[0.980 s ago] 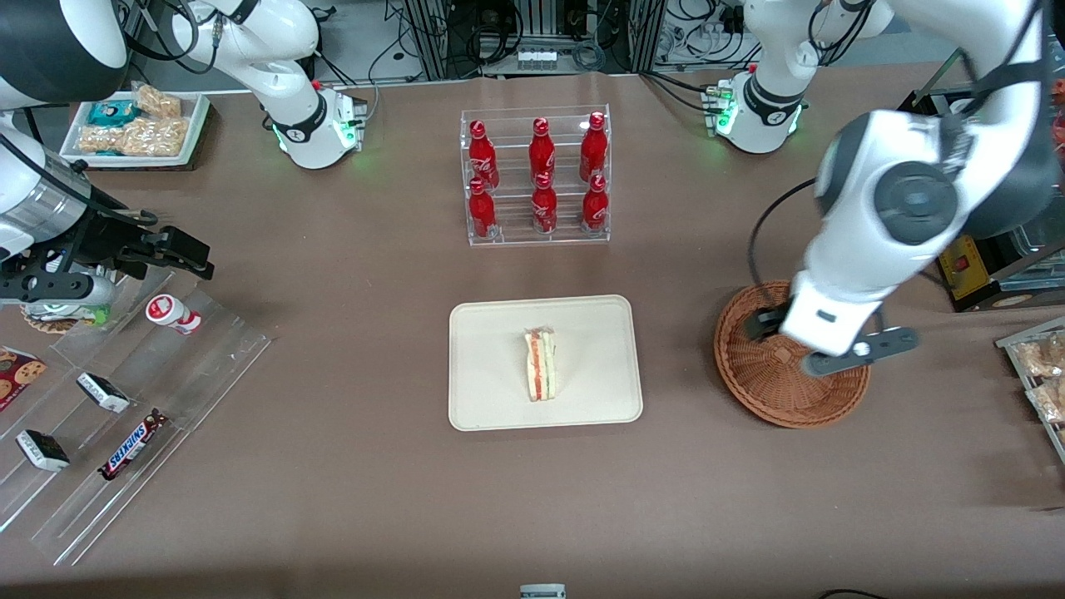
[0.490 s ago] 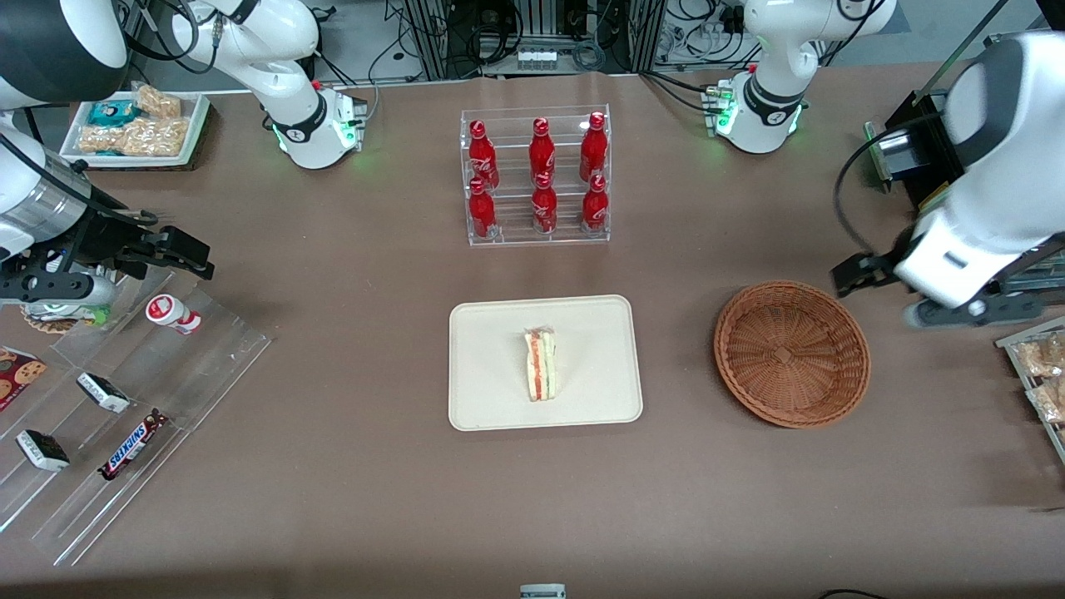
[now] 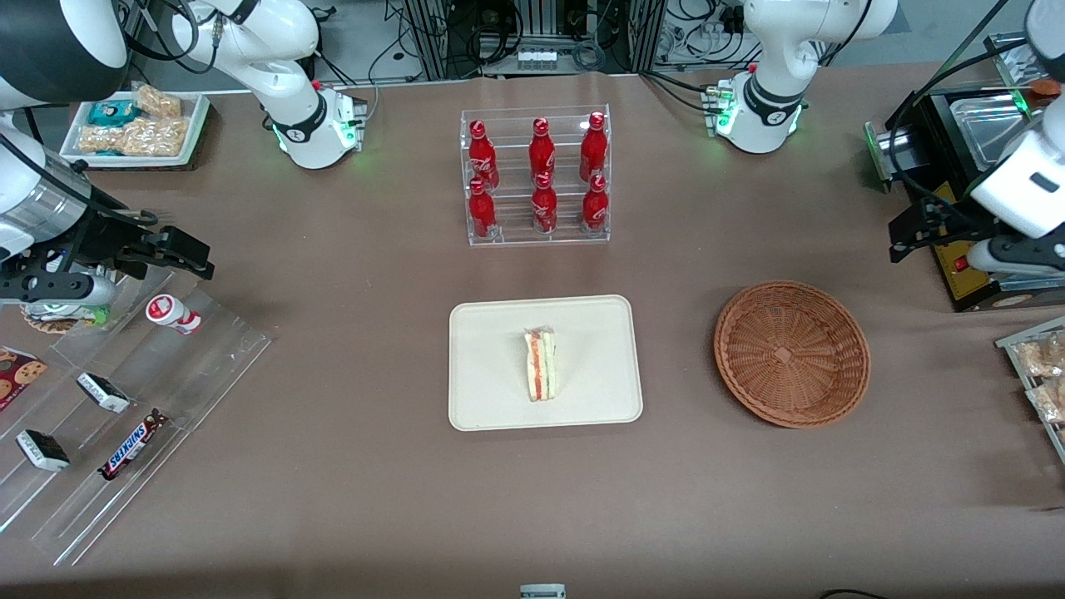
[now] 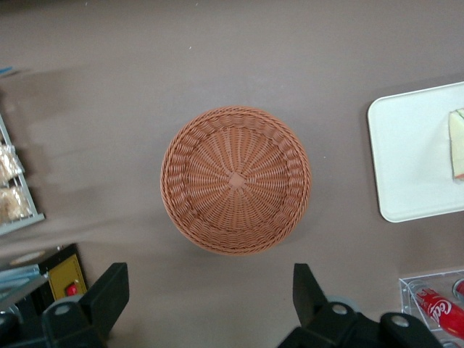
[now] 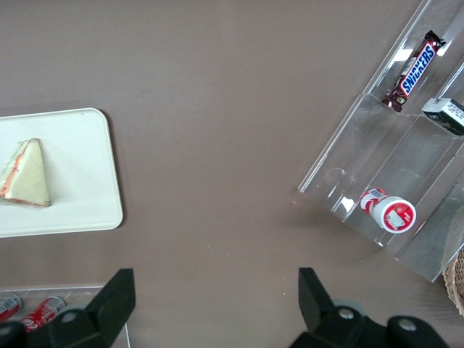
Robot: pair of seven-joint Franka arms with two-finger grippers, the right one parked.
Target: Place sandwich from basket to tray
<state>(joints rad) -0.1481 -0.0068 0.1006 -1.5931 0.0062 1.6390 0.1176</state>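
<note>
**Sandwich lying on the tray, basket holding nothing**

Front view: the sandwich [image 3: 541,363] is lying on the cream tray [image 3: 482,408] — the wicker basket [image 3: 791,353] is sitting beside it, toward the working arm's end.

Left wrist view: the gripper [image 4: 210,297] is hanging high above the basket [image 4: 235,180], fingers [image 4: 109,290] spread wide apart, holding nothing.

A brown candy bar [image 3: 132,444] lying in the clear acrylic rack [image 3: 125,408] is showing the word SNICKERS, while red bottles [image 3: 542,177] standing in another clear rack are carrying white Coca-Cola script.
</note>
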